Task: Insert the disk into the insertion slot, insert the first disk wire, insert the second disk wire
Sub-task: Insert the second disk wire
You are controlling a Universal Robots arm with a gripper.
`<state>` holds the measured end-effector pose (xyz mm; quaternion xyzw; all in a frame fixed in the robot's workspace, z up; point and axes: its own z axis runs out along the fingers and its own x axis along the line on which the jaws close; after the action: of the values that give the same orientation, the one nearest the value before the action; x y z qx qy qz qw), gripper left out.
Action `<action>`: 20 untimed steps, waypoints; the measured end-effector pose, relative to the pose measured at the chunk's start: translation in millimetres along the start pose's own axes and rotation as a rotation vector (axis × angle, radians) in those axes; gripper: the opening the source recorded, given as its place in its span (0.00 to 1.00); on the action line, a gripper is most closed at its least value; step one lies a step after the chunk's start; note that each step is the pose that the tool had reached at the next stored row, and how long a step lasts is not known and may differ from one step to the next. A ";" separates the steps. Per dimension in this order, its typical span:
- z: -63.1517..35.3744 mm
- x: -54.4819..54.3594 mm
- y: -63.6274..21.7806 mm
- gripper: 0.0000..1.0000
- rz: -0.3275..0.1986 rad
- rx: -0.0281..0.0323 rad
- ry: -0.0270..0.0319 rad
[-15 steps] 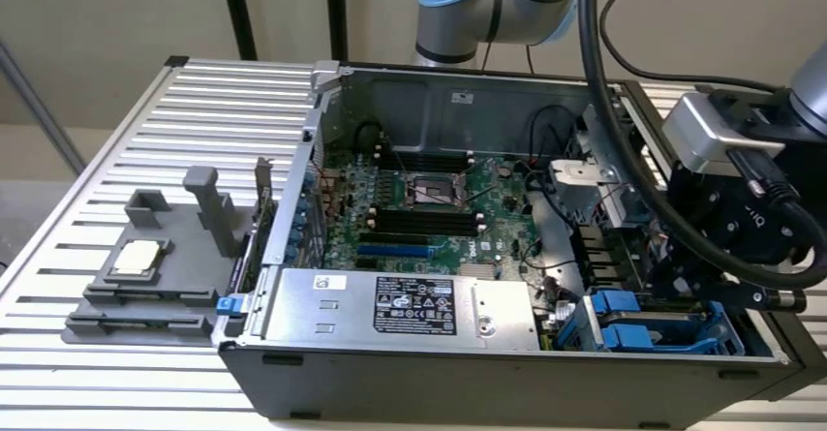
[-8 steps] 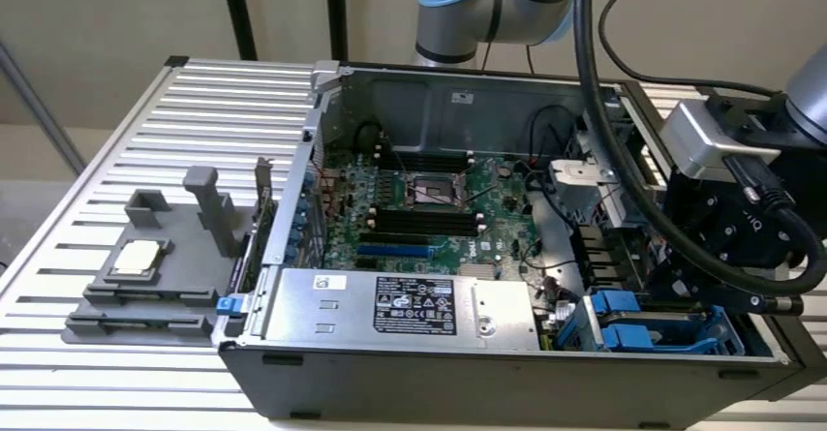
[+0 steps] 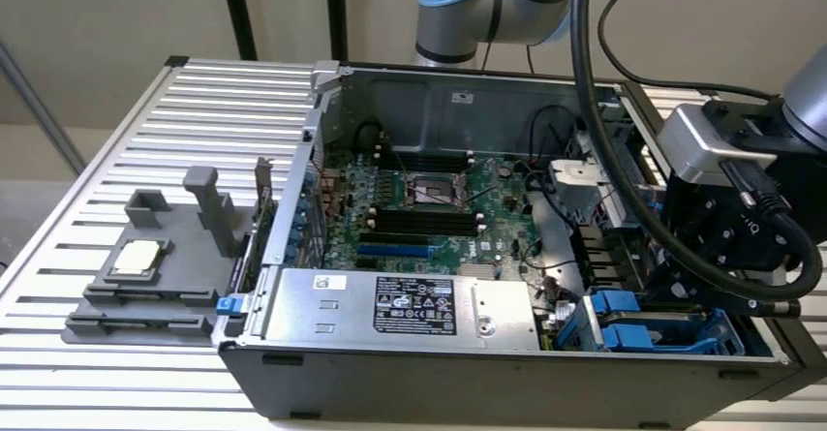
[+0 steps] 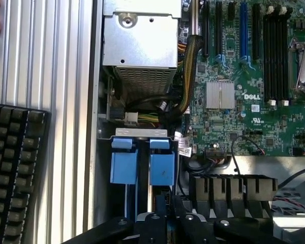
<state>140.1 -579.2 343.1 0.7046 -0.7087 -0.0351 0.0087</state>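
Disk carrier's blue clips (image 4: 142, 165) face the wrist view; exterior view adds power-supply box (image 3: 401, 305).

Green motherboard (image 3: 427, 208) with black memory slots and one blue expansion slot (image 4: 243, 29). Silver power-supply box (image 3: 401, 305) bearing a black label with white print. Bright blue clips (image 4: 142, 165) on the grey insertion slot (image 3: 646, 329). Grey stand (image 3: 149, 276). Ribbed silver table (image 3: 116, 150). Black keyboard (image 4: 12, 173). Black gripper (image 4: 165, 223).
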 end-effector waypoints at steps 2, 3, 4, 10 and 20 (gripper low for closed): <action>0.4 0.0 0.0 0.16 0.000 0.0006 0.0001; 0.5 0.0 0.0 0.16 0.000 0.0010 0.0000; 0.6 0.0 0.0 0.16 0.000 0.0011 -0.0001; 0.7 0.0 0.0 0.16 0.000 0.0012 -0.0003; -0.3 -0.6 0.6 0.16 0.000 0.0012 -0.0001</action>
<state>139.5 -578.6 343.5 0.7045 -0.7088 -0.0347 0.0082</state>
